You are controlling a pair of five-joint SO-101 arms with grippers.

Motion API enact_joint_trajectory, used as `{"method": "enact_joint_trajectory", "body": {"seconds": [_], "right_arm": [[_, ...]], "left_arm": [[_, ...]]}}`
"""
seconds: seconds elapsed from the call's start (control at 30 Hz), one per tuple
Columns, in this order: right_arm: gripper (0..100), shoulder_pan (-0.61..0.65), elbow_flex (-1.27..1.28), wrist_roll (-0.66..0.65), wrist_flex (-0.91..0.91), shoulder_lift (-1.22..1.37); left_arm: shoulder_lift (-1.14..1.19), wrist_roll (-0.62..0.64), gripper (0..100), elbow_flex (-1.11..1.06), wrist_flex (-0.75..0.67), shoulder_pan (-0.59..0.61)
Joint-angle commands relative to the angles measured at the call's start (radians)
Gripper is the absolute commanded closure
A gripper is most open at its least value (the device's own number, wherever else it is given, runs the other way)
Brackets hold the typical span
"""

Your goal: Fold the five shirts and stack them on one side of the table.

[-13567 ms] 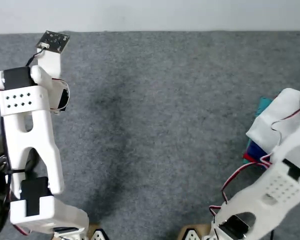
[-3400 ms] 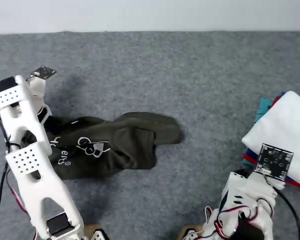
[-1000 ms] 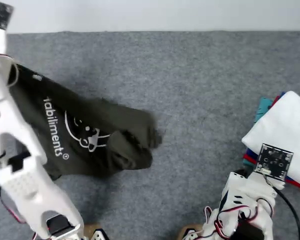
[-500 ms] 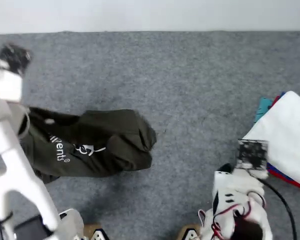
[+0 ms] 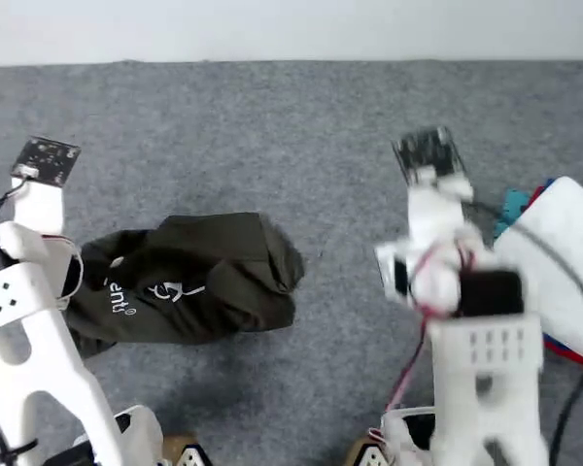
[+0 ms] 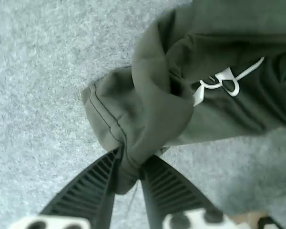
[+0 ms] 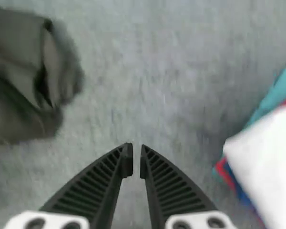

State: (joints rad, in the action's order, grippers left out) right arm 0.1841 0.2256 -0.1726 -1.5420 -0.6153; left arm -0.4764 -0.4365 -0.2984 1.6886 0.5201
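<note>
Hold the bunched edge of the dark shirt (image 5: 194, 282), crumpled left of centre on the table (image 5: 321, 126), clamped in the left gripper (image 6: 128, 167). Open the right gripper (image 7: 132, 162), fingers together and empty above bare table, pinch an opposite edge, and spread flat.

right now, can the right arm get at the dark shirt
Probably yes. Only bare table lies between the right gripper and the dark shirt. The left gripper pinches the shirt's opposite edge, out of the way. The right gripper's jaws are shut and would need opening.
</note>
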Motion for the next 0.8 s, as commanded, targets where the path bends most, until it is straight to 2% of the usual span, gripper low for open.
{"method": "enact_joint_trajectory", "body": {"seconds": [0.0,0.27,0.47,0.77], "right_arm": [[95.6,0.101,-0.333,-0.005,-0.038,0.294],[94.3,0.302,-0.882,-0.012,-0.147,0.891],[73.8,0.366,-1.234,-0.005,-0.191,1.253],[74.5,0.421,-1.631,-0.008,-0.182,1.667]], "left_arm": [[-0.031,0.075,99,0.031,-0.015,0.005],[-0.032,0.091,99,-0.018,-0.021,0.005],[-0.038,0.091,99,-0.042,-0.021,0.005],[-0.038,0.091,99,-0.042,-0.021,0.005]]}}
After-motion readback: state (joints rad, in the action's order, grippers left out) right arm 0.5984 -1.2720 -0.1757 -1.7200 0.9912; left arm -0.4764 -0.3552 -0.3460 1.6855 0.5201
